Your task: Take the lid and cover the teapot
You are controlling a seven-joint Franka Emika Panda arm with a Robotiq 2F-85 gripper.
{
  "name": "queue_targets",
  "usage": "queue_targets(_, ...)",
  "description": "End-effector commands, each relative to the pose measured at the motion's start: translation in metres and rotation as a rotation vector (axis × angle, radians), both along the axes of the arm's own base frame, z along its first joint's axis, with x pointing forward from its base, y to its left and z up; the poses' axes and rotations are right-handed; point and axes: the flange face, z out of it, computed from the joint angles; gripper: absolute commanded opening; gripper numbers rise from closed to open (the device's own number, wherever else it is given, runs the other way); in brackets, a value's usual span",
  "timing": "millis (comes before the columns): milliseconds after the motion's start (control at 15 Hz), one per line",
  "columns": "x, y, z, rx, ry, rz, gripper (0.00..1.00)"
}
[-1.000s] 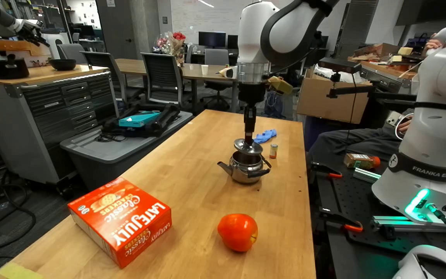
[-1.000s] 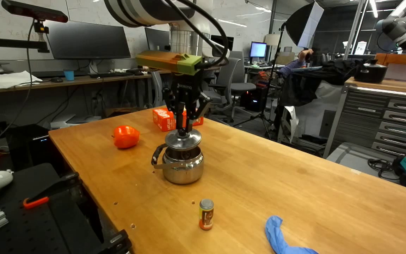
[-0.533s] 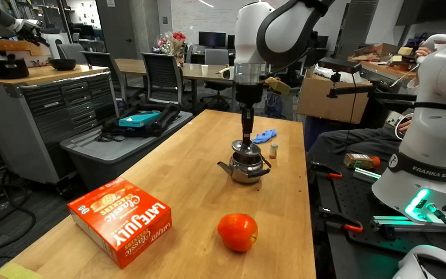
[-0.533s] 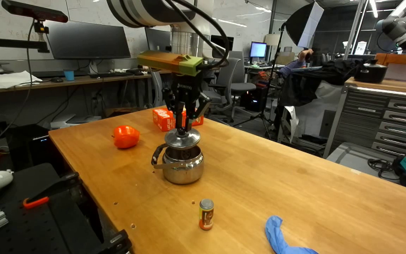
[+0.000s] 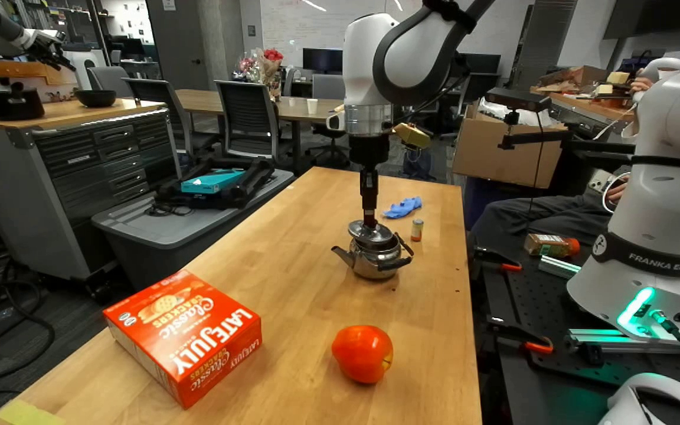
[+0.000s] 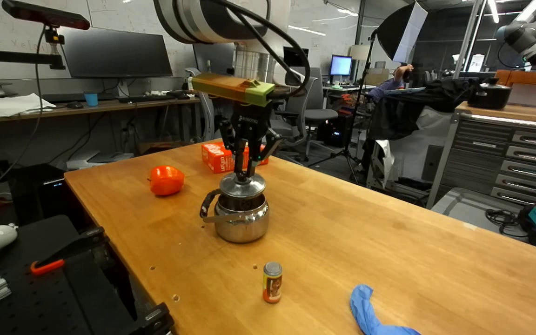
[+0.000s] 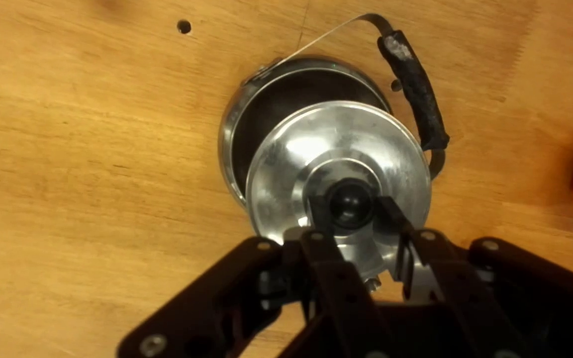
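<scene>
The lid (image 5: 369,232) is a silver disc with a black knob, and it also shows in an exterior view (image 6: 243,187). My gripper (image 7: 350,204) is shut on the lid's knob, one finger on each side. The lid hangs just above the steel teapot (image 5: 376,267), slightly tilted. In the wrist view the lid (image 7: 336,134) covers the lower right of the teapot's mouth (image 7: 233,124); a dark crescent of opening shows at upper left. I cannot tell whether lid and rim touch. The teapot stands upright, its black handle (image 7: 413,89) folded to the side.
A red-orange ball-like object (image 5: 363,354) and a red cracker box (image 5: 183,336) are on the table. A small jar (image 6: 272,283) and a blue glove (image 6: 375,316) lie on the teapot's other side.
My gripper has carried the lid lower, closer to the teapot's mouth, and a little to the left in an exterior view. The teapot has not moved.
</scene>
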Motion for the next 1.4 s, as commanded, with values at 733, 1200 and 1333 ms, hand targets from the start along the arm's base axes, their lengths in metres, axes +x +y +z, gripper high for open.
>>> queue_targets(733,0.002,-0.011,-0.018,0.019,0.055,0.000,0.07)
queue_targets(1200,0.003,-0.024,-0.024,0.011,0.078,-0.029,0.07)
queue_targets(1333,0.003,-0.024,-0.025,0.001,0.081,-0.034,0.07)
